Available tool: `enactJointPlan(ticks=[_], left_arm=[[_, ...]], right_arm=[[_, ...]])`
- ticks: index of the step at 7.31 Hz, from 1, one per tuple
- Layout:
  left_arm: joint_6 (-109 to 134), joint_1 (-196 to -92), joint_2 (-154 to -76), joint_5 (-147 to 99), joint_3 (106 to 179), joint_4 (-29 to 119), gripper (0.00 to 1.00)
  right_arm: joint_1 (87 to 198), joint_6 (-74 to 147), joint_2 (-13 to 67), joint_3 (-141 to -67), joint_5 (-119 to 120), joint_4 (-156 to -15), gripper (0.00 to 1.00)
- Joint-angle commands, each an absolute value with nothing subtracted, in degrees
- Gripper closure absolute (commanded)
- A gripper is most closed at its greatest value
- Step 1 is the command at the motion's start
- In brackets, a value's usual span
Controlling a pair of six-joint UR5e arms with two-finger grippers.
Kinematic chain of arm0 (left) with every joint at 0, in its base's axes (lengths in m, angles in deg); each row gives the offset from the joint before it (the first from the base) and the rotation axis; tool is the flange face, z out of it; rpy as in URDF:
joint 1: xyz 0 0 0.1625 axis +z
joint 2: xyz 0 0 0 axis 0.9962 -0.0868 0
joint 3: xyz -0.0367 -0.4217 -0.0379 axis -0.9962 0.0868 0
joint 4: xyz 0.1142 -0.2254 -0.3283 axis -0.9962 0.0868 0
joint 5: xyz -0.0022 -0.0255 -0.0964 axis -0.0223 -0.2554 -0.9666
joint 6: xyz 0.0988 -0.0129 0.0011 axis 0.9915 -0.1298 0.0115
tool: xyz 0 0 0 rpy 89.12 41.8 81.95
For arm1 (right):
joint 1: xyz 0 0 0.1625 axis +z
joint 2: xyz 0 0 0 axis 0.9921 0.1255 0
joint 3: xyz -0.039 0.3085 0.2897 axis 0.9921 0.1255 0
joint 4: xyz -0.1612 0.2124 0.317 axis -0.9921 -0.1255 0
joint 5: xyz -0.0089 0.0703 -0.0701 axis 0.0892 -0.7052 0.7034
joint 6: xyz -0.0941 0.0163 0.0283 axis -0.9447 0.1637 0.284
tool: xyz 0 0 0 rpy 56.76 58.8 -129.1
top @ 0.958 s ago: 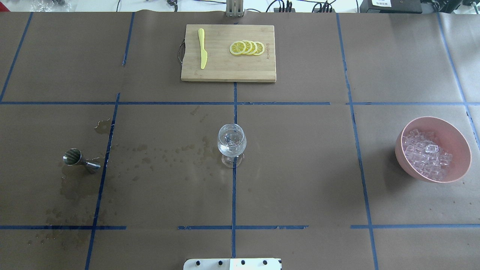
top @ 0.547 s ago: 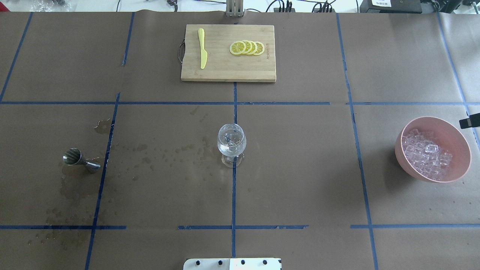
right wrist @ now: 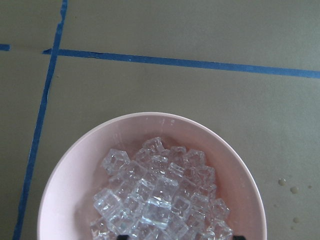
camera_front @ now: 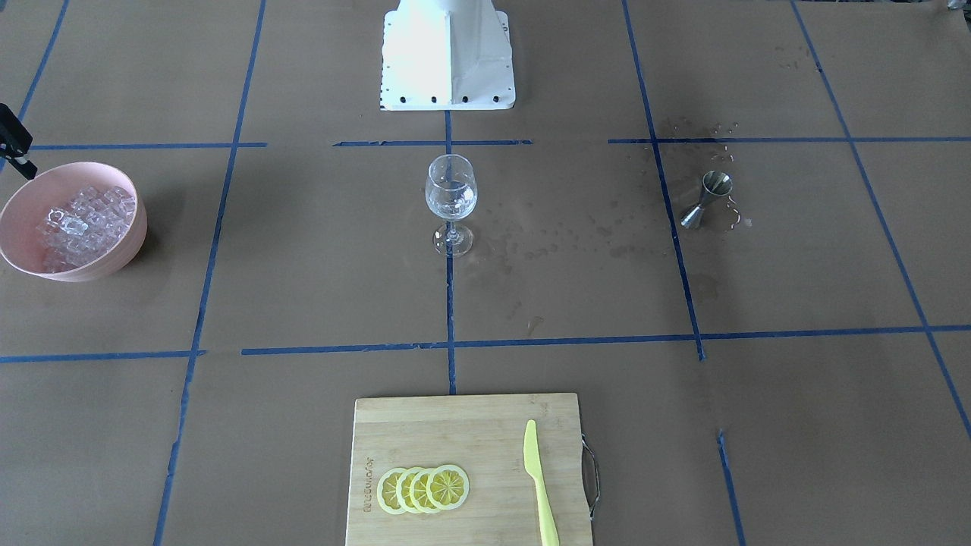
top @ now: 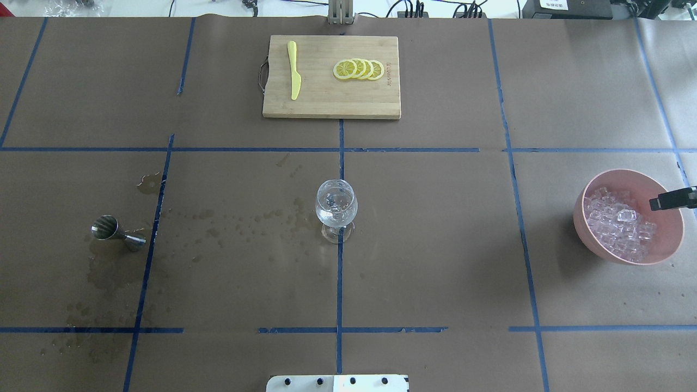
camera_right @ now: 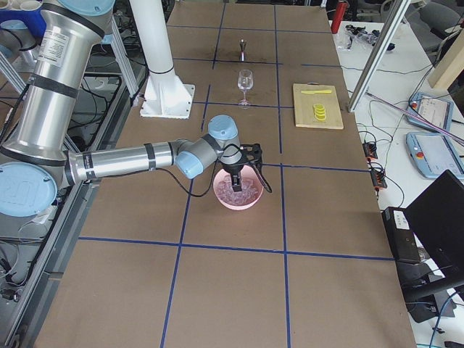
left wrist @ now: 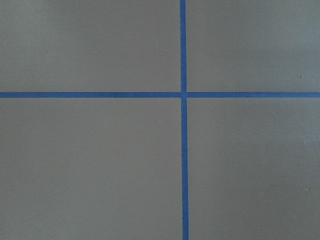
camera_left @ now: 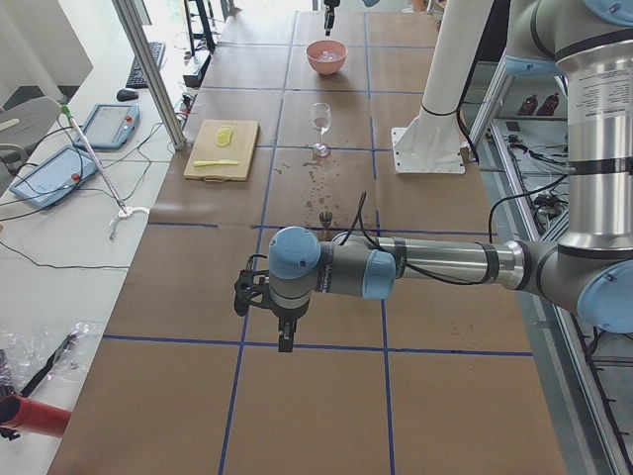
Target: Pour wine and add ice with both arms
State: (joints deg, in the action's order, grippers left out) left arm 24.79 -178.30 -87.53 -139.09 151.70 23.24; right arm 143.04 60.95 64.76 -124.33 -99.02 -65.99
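The ice (top: 618, 223) is a heap of clear cubes in a pink bowl (top: 631, 172) at the table's right. My right gripper (top: 671, 201) reaches in from the right edge and hangs over the bowl; it also shows in the exterior right view (camera_right: 234, 179). In the right wrist view its fingertips (right wrist: 121, 236) stand wide apart above the ice (right wrist: 160, 195), empty. A wine glass (top: 336, 204) stands at centre. A steel jigger (top: 111, 228) stands at the left among wet stains; I cannot make out wine in it. My left gripper (camera_left: 284, 338) hovers over bare table; I cannot tell its state.
A wooden cutting board (top: 381, 106) at the far centre holds lemon slices (top: 359, 69) and a yellow knife (top: 294, 71). The white pedestal (camera_front: 447, 53) stands at the near centre edge. Blue tape lines cross the brown table cover.
My right gripper has come into the overhead view from the right edge and moved down and left over the pink bowl. The glass, jigger and board have not moved.
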Motion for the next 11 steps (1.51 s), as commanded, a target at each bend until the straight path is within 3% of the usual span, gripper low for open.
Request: enactJointPlan(ticks=[1,3,8,9,10,11], left_arm=[[24.8,-178.3,-87.6,-139.1,151.5,23.9,0.00],[24.8,-178.3,-87.6,-139.1,151.5,23.9,0.00],[24.8,-178.3,-87.6,-139.0,151.5,23.9,0.00],[24.8,-178.3,-87.6,-139.0,151.5,23.9,0.00],[24.8,-178.3,-87.6,-139.0,151.6,24.0,0.00],[24.8,-178.3,-87.6,-139.0,151.6,24.0,0.00]], right_arm=[[136.8,68.3,64.3,-123.0,-93.0,-62.5,0.29],[134.4,70.9,64.1,-122.8,-89.5,-62.6,0.38],[131.1,71.2,62.4,-120.3,-84.9,-62.7,0.42],[130.4,71.1,62.4,-120.3,-84.1,-62.7,0.55],[130.4,70.9,62.5,-120.3,-84.1,-62.7,0.81],[130.5,70.6,62.6,-120.5,-84.1,-62.7,1.00]])
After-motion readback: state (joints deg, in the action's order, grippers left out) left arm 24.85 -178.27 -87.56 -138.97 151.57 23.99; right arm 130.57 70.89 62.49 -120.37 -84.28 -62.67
